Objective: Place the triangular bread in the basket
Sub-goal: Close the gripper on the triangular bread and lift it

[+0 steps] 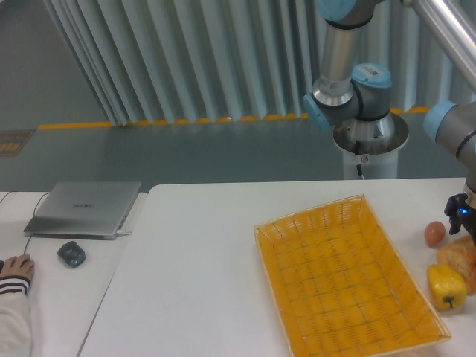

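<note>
At the near right of the white tabletop point(193, 260), a yellow bell pepper point(446, 286) stands just off the right rim of the basket point(346, 279), a broad, shallow tray of yellow-orange wicker that lies at a slant, its near end almost at the bottom of the frame. Nothing lies in the basket. At the near left, on a second, lower tabletop point(56, 297), a person's hand point(16, 265) in a striped cuff rests on the surface, with a dark computer mouse point(71, 254) just beyond it.

The triangular bread point(462, 256), golden-brown and crusty, sits on the tabletop at the far right edge of the view, just behind the pepper and touching or nearly touching it; part of it is cut off by the frame. A small brown egg point(434, 233) lies just to its left, near the basket's right side but apart from it.

My tool point(462, 217) hangs directly above the bread, dark, with a small blue light showing. It is half out of frame, and I cannot tell whether it is open or closed, or whether it touches the bread.

Farther back on the left lies a closed grey laptop point(84, 209). Behind the tabletop stands my arm's base point(357, 111), grey with blue joint caps, before a wall of pale vertical slats point(186, 59).
</note>
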Controlling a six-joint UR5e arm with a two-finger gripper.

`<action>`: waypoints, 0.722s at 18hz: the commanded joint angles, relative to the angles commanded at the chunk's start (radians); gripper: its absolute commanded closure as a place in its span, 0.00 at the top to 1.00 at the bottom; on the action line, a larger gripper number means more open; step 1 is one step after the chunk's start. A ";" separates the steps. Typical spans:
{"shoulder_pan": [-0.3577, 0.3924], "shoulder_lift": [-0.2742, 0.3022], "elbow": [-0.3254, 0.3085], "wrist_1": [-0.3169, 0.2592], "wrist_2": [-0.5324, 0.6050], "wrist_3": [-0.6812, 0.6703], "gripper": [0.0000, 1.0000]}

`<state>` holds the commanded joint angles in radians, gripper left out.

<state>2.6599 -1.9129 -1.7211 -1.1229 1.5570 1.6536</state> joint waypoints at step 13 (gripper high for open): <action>0.009 0.058 0.051 -0.041 0.000 0.012 0.00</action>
<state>2.6691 -1.8549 -1.6705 -1.1641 1.5570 1.6659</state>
